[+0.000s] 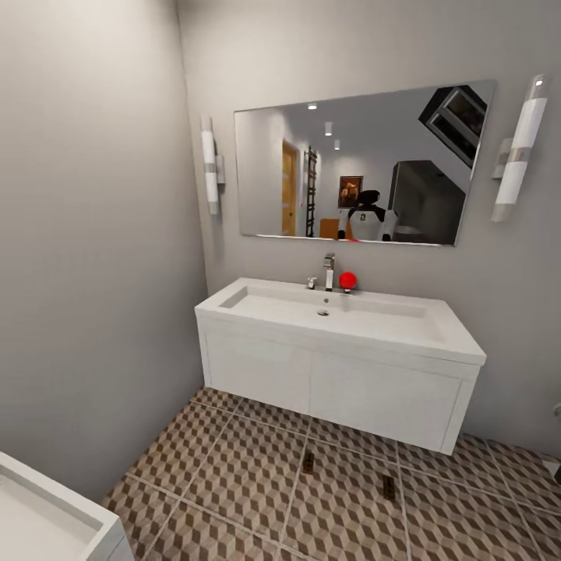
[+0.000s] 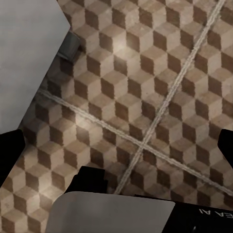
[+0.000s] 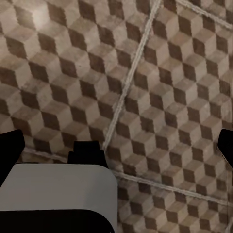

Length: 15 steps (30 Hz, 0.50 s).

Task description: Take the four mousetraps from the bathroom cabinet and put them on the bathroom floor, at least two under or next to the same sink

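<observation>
Two small flat tan mousetraps (image 1: 308, 462) lay on the cube-patterned tiled bathroom floor (image 1: 234, 483) before the white rectangular sink (image 1: 335, 315). Both grippers were spread, empty. Remaining traps should be fetched.

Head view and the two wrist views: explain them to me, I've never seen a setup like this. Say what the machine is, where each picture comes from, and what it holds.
This is a simulated wheeled robot with two arms. The head view looks from its head at a white sink under a mirror. Two small flat things, likely mousetraps, lie on the patterned floor in front of it. Each wrist view looks down from one arm at that floor. The left claw and the right claw are open and hold nothing.
</observation>
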### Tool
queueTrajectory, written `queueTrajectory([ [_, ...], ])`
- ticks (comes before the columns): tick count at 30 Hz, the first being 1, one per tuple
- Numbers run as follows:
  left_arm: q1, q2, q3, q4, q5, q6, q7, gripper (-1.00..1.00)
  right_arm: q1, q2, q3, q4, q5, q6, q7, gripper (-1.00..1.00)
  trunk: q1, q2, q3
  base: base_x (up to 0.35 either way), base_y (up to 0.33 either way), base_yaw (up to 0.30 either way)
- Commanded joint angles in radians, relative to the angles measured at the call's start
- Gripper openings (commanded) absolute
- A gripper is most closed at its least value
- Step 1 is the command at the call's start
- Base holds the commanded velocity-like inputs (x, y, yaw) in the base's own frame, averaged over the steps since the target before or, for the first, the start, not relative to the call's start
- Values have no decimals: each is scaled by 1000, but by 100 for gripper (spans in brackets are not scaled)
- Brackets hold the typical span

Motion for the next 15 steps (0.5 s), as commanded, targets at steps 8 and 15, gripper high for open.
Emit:
queueTrajectory([
  [8, -1, 0, -8, 1, 7, -3, 4, 100, -1, 4, 8, 3, 41, -5, -2, 100, 0, -1, -1, 0, 0, 3],
  [15, -1, 0, -8, 1, 8, -3, 4, 100, -1, 5, 8, 4, 51, -6, -2, 100, 0, -1, -1, 0, 0, 0],
])
